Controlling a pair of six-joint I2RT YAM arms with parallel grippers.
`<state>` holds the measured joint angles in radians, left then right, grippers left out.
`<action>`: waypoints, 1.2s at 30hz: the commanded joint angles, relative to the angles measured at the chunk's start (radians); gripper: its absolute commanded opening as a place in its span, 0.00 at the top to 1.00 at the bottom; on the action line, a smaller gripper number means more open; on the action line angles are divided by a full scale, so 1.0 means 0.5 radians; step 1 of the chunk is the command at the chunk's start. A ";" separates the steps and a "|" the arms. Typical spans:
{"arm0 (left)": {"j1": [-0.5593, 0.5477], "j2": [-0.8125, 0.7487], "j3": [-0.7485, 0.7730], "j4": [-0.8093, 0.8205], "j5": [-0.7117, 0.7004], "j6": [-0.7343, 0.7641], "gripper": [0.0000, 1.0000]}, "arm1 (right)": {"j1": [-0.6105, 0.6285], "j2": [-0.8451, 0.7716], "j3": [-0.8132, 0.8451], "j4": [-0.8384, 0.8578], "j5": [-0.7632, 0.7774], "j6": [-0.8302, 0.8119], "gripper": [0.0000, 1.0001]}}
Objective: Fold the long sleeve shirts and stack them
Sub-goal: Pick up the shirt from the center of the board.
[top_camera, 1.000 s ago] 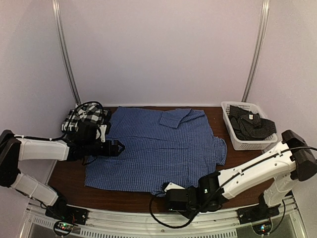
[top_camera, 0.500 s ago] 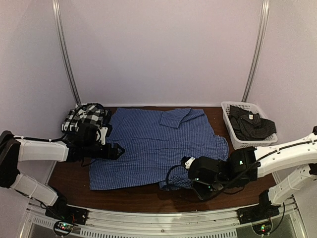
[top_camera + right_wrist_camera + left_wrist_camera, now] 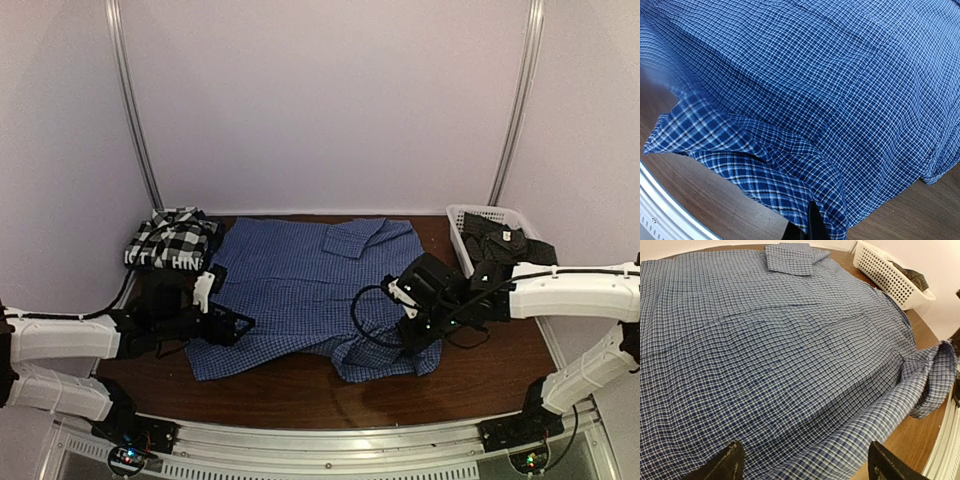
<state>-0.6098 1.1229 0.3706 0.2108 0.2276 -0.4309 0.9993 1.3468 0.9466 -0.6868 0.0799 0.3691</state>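
Note:
The blue fine-check shirt [image 3: 300, 285] lies spread on the brown table. My left gripper [image 3: 240, 325] is open over its near left hem; the left wrist view shows the jaws [image 3: 805, 470] wide apart above the cloth [image 3: 765, 350]. My right gripper [image 3: 412, 338] is shut on the shirt's near right hem and holds it raised and bunched. The right wrist view shows the closed fingers [image 3: 812, 225] pinching the fold [image 3: 765, 160]. A folded black-and-white plaid shirt [image 3: 172, 235] sits at the back left on a navy one with white letters [image 3: 160, 262]. A dark charcoal shirt [image 3: 505, 245] lies in the basket.
A white plastic basket [image 3: 455, 225] stands at the back right; it also shows in the left wrist view [image 3: 885, 275]. Bare brown table [image 3: 300, 390] runs along the front, with a metal rail [image 3: 660, 210] at the near edge. Walls enclose the sides and back.
My right gripper has moved from the front edge up and to the right, dragging the shirt's near right hem with it. My left arm has moved slightly nearer along the left hem.

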 commanded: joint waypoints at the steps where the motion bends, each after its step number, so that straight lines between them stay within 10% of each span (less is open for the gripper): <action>1: -0.148 -0.100 -0.048 0.156 -0.136 0.117 0.13 | -0.137 0.082 0.094 0.090 -0.140 -0.138 1.00; 21: -1.004 0.868 0.579 -0.493 -1.481 0.243 0.10 | -0.350 0.258 0.133 0.196 -0.380 -0.288 1.00; 36: -1.088 1.057 0.889 -1.315 -1.819 -0.378 0.20 | -0.413 0.179 0.067 0.223 -0.407 -0.343 1.00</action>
<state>-1.1526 1.6413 0.7830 -0.3023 -0.6174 -0.4889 0.8101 1.4719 0.9981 -0.5968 -0.1158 0.2138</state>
